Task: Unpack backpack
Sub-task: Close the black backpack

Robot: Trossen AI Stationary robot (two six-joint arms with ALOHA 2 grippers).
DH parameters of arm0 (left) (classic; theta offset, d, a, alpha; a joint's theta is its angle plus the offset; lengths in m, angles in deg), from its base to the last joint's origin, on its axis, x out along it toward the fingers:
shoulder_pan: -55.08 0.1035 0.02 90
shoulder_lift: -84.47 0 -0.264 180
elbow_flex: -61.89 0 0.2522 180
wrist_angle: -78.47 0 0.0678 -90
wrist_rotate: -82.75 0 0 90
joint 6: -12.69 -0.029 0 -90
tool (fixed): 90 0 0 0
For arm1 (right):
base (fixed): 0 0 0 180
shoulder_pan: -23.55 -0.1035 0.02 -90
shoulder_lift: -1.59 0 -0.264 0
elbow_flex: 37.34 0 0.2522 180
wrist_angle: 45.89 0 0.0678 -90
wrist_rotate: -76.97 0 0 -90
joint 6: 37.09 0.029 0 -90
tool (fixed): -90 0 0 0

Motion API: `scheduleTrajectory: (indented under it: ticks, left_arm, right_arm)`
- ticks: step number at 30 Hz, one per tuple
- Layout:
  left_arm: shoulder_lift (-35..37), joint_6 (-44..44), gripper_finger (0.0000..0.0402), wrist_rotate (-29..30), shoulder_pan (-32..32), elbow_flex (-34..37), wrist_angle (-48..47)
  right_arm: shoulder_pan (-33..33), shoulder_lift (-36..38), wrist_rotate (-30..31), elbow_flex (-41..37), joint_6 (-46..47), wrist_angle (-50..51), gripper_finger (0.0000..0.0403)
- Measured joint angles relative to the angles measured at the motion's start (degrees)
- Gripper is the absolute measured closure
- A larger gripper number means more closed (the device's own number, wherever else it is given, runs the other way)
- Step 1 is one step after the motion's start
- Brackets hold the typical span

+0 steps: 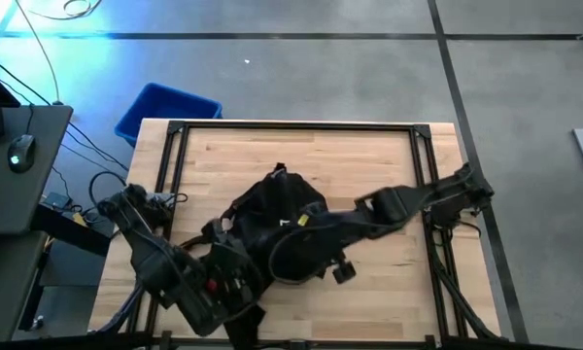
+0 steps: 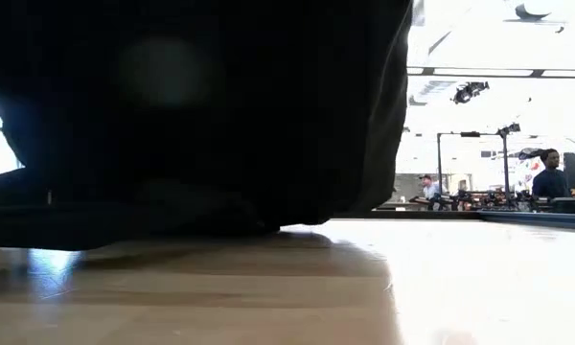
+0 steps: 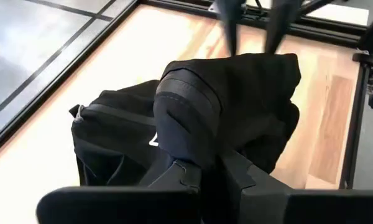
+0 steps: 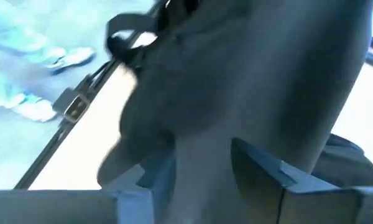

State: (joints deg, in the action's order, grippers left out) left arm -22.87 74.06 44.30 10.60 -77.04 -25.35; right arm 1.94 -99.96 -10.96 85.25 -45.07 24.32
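Observation:
The black backpack [image 1: 272, 219] lies crumpled in the middle of the wooden table; in the low view its dark bulk [image 2: 192, 115] fills most of the picture and its underside rests on the wood. My left gripper [image 1: 241, 264] reaches in from the near left and is shut on a padded band of the backpack [image 3: 186, 112]. My right gripper [image 1: 321, 226] comes from the table's right side onto the pack's right flank, with dark fabric between its fingers [image 4: 202, 168]. A strap end with a buckle [image 1: 342, 270] trails toward the near edge. My left gripper pinches a padded, strap-like band of the backpack [image 3: 196, 155] between its two fingers, slanting down from the near left. The band runs up and away from the fingers over the pack's raised top, while the pack's body stays on the table. My right gripper has a fold of the backpack's fabric [image 4: 205, 143] between its two fingers [image 4: 267, 171], slanting down from the table's right. The picture is blurred, so which part and how many layers cannot be told.
A blue bin [image 1: 165, 109] stands on the floor past the table's far left corner. A black metal frame [image 1: 291, 126] runs round the table. A desk with a mouse [image 1: 19, 151] is at the left. People show in the room behind [image 2: 551, 172].

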Motion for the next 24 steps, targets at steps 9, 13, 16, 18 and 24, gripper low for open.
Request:
scheduleTrajectory:
  ticks: [9, 13, 16, 18, 24]
  left_arm:
    - [1.76, 0.76, 0.0401, 0.05, -0.31, 0.00, -0.04]
    - [2.66, 4.86, 0.0401, 2.23, -1.60, 0.00, -0.02]
    - [3.35, 7.05, 0.0401, 5.55, -2.65, 0.00, -0.02]
    - [3.56, 7.38, 0.0401, 5.66, -3.13, 0.00, -0.01]
    - [2.67, 7.12, 0.0401, -7.50, -6.14, 0.00, 0.17]
  right_arm:
    - [-5.97, 1.16, 7.63, -6.84, 8.75, 0.22, 0.0314]
    - [-5.99, 5.07, 7.95, -17.78, 14.07, -4.93, 0.0316]
    - [-5.92, 8.96, 11.04, -25.99, 18.22, -10.47, 0.0316]
    - [-5.71, 11.06, 14.29, -31.39, 20.60, -12.67, 0.0316]
    - [-1.22, 12.84, 13.01, -42.37, 26.67, -17.55, 0.0313]
